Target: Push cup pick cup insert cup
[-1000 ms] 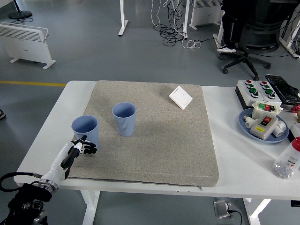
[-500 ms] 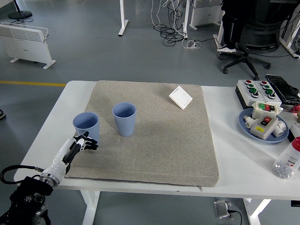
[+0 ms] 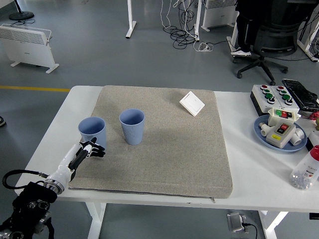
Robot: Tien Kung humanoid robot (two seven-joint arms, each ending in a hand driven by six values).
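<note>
White table [image 3: 249, 174] with a grey mat [image 3: 169, 144] on it. Two blue cups are stood upright on the mat's left part: the left cup [image 3: 92, 132] near the mat edge, the right cup [image 3: 132, 126] just beside it, not touching. The left hand [image 3: 85, 153] is placed low at the left cup's near side, fingers [image 3: 96, 150] loosely curled, nothing gripped; contact cannot be confirmed. Risk: a push applied high or off-centre could tip the cup or send it past its neighbour. Right hand not seen.

No readable text, label, brand or number anywhere. Button boxes [image 3: 271, 95] at worktop's right edge: red and green buttons and black knobs only, any lettering too small to read. White square plate [image 3: 192, 103] on mat: blank.
</note>
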